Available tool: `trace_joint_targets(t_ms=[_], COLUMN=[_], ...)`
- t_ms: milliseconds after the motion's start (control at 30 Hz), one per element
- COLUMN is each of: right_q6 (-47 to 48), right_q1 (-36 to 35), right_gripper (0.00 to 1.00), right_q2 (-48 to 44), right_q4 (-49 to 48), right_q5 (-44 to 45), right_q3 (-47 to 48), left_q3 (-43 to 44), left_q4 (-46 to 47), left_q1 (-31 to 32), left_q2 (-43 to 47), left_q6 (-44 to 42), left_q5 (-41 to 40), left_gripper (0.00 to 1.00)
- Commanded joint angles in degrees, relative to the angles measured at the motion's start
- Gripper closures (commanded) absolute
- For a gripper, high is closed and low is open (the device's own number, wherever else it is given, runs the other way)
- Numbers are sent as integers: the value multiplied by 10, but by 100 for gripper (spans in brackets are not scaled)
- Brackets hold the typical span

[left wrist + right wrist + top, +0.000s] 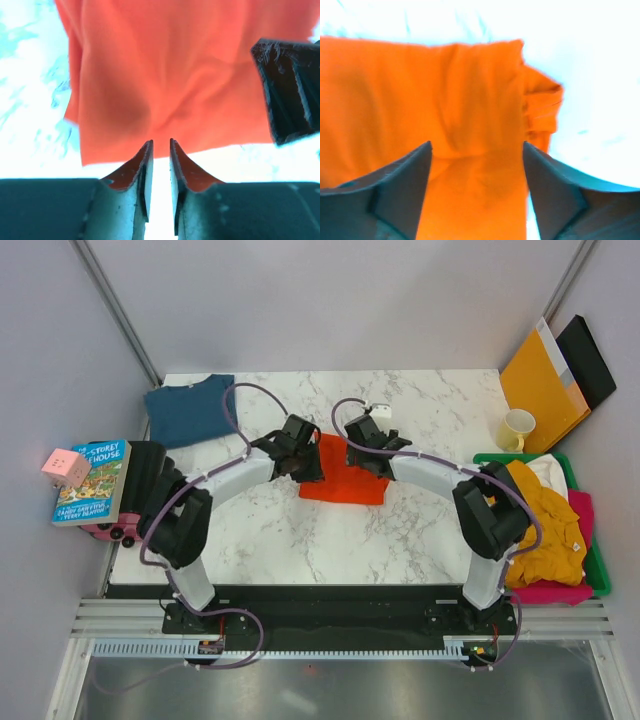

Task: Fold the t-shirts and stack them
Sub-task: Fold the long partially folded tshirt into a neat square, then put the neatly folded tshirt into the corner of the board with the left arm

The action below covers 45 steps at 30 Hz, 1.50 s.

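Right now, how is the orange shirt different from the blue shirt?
The orange shirt is bright orange-red; the blue shirt is dark teal. The orange shirt lies in the middle, with the left hand and right hand right over it; the blue shirt sits at the far left corner, with no hand near. Both lie flat on the table.
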<state>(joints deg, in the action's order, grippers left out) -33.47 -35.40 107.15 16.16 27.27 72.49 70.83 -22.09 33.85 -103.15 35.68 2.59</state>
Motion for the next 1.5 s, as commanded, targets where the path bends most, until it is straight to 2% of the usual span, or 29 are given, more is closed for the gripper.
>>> trace_joint_targets(t_ms=[0, 33, 100, 133, 200, 300, 400, 433, 467, 533, 567, 633, 667, 700, 767, 800, 867, 900, 1000, 1133, 1167, 1200, 1267, 1333, 1400, 1467], right_q6=[48, 53, 63, 67, 79, 95, 97, 95, 96, 90, 87, 78, 74, 71, 68, 68, 68, 68, 68, 62, 61, 57, 53, 45, 42, 40], right_q1=[2, 2, 2, 1, -5, -19, -27, -31, -33, -48, -53, -69, -72, -76, -78, -78, -78, -78, -78, -78, -78, -78, -78, -78, -79, -78], right_gripper=[14, 6, 2, 2, 2, 2, 2, 2, 2, 2, 2, 2, 2, 2, 2, 2, 2, 2, 2, 2, 2, 2, 2, 2, 2, 2], right_q2=[-99, -112, -148, -161, -199, -252, -309, -324, -353, -384, -413, -438, -457, -465, -476, -477, -483, -485, -504, -531, -535, -540, -546, -546, -549, -552], right_q4=[-1, 1, 3, 5, 9, 19, 26, 31, 34, 40, 41, 48, 54, 62, 91, 102, 129, 133, 133, 131, 126, 113, 106, 101, 99, 97], right_q5=[58, 60, 59, 58, 62, 90, 104, 104, 106, 118, 120, 128, 131, 132, 132, 130, 126, 124, 113, 107, 104, 102, 91, 82, 76, 76], right_q3=[46, 50, 49, 45, 35, 4, -38, -58, -66, -96, -106, -133, -141, -147, -156, -157, -157, -161, -167, -178, -182, -191, -197, -204, -215, -222], left_q3=[-20, -31, -44, -54, -63, -72, -82, -94, -100, -120, -131, -180, -203, -266, -333, -401, -459, -511, -575, -585, -580, -571, -588, -598, -604, -610], left_q4=[27, 26, 17, 9, -15, -66, -113, -117, -122, -120, -77, 2, 94, 163, 277, 409, 532, 637, 764, 819, 811, 806, 874, 882, 884, 933], left_q1=[2, 2, 2, 2, 1, -13, -75, -113, -127, -147, -149, -152, -152, -153, -154, -155, -165, -183, -207, -229, -237, -252, -264, -273, -282, -283], left_q2=[109, 140, 170, 204, 238, 290, 329, 341, 351, 371, 373, 376, 377, 379, 389, 390, 385, 376, 342, 297, 275, 261, 236, 234, 227, 203], left_q6=[-25, -27, -41, -45, -48, -63, -52, -50, -47, -47, -80, -168, -229, -266, -376, -392, -402, -415, -402, -403, -409, -408, -398, -402, -411, -405], left_q5=[-25, -40, -47, -56, -102, -141, -130, -131, -145, -240, -282, -282, -270, -251, -225, -241, -275, -266, -263, -190, -109, -88, -66, -47, 15, -11], left_gripper=[69, 64, 56, 27, 1, 0, 1, 0, 0, 0, 0, 0, 0, 0, 0, 0, 0, 0, 0, 0, 0, 0, 0, 0, 0, 0])
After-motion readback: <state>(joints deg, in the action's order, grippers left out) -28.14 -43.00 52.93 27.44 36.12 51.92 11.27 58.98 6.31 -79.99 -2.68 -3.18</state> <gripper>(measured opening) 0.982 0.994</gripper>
